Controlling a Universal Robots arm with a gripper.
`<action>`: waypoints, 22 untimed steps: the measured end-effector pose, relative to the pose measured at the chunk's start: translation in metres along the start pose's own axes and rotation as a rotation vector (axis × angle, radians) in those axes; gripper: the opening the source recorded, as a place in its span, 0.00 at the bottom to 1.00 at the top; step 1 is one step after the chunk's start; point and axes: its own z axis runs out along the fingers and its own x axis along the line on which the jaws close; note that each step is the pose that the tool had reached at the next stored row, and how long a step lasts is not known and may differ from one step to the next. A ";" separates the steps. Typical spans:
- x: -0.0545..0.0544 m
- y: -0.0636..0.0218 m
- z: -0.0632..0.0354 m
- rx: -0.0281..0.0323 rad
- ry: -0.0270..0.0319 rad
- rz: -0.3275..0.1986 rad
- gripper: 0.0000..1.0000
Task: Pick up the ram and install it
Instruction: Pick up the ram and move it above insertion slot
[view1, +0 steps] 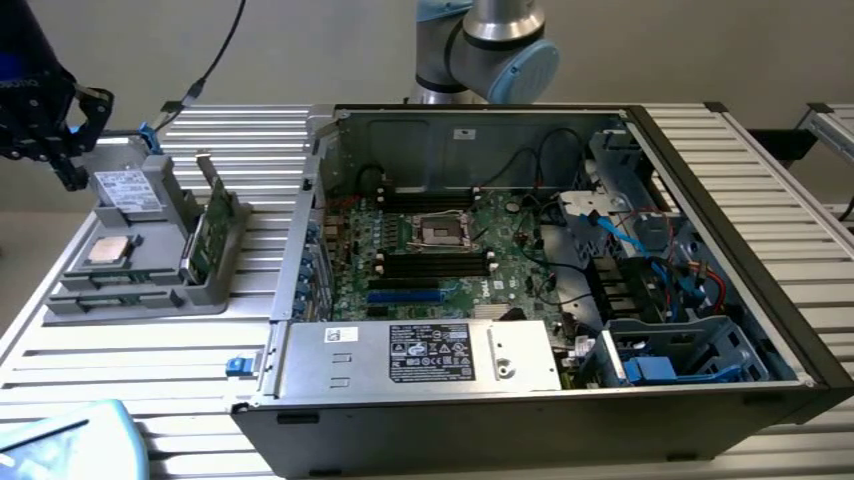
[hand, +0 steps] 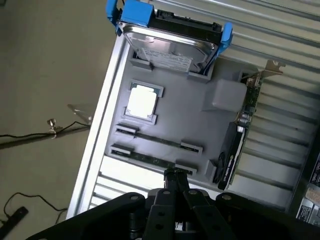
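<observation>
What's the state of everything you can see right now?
gripper: shut, holding nothing, above the tray.
ram sticks: two, seated on edge in the grey tray, untouched.
processor: lying flat in its tray recess.
drive: resting in the tray, in a blue carrier.
expansion card: standing on edge along the tray's side.
computer case: lying on its side, open.
</observation>
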 end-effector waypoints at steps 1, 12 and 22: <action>0.000 0.0000 0.0003 0.0011 0.0006 -0.018 0.11; 0.000 -0.0001 0.0036 0.0132 0.0079 -0.216 0.11; 0.000 -0.0002 0.0086 0.0173 0.0111 -0.398 0.11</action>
